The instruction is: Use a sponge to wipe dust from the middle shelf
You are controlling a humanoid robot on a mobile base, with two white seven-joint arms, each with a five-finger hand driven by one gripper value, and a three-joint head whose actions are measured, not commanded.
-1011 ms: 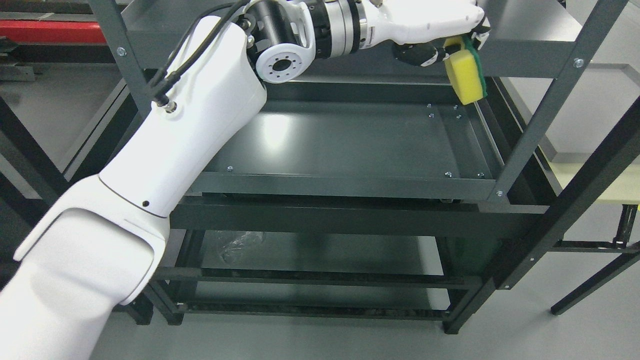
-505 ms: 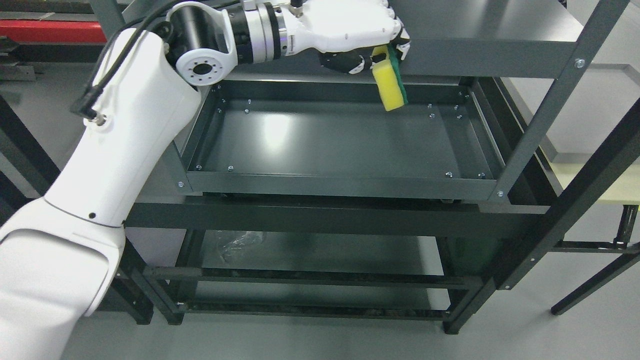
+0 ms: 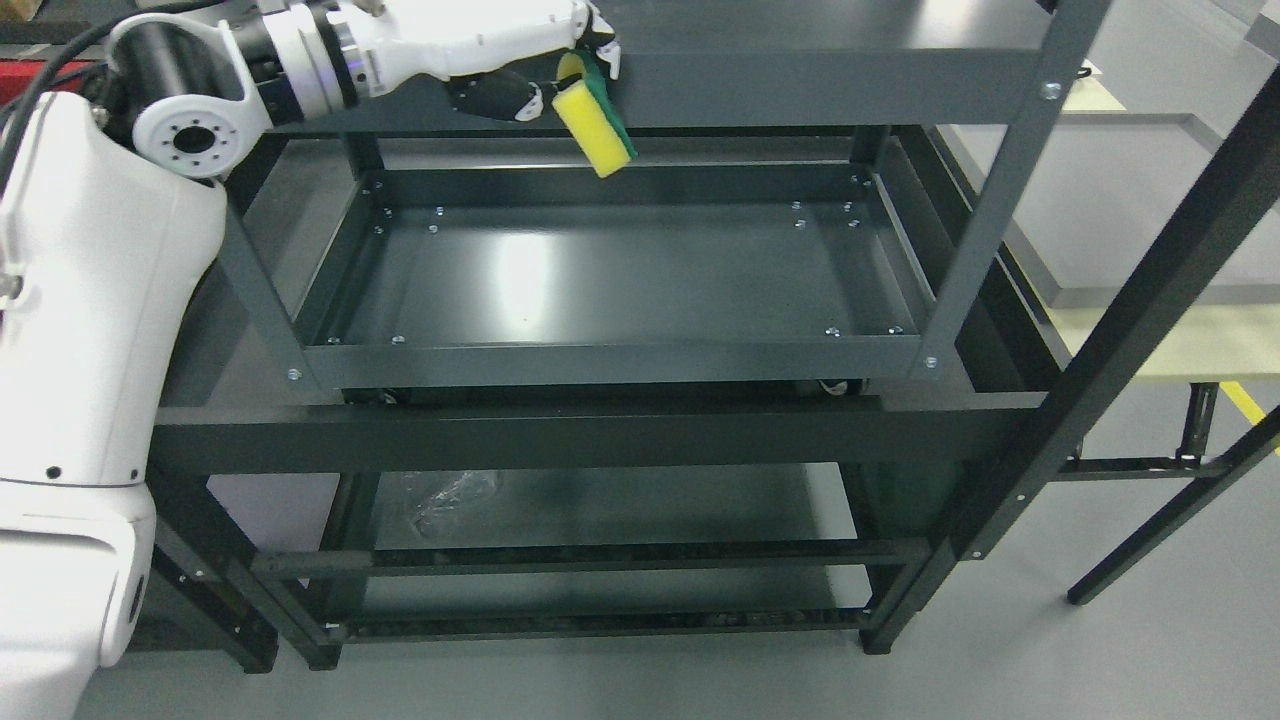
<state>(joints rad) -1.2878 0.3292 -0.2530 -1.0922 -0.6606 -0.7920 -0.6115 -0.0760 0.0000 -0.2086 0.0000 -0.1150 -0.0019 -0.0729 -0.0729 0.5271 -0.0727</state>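
The left hand (image 3: 500,55) was clenched around a yellow sponge (image 3: 594,137), which hung tilted in the air above the back edge of the middle shelf (image 3: 620,275), clear of its surface. A loose pinch could let the sponge slip, and the hand sat close under the top shelf (image 3: 830,70), risking a knock. The middle shelf's tray held nothing visible.

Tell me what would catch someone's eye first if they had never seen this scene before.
The big white left arm fills the picture's left side and reaches to the top, where the left hand grips a bright yellow sponge with a green backing. The sponge hangs in the air above the back rim of the middle shelf, a dark metal tray with a glossy reflection. No right arm is in view.
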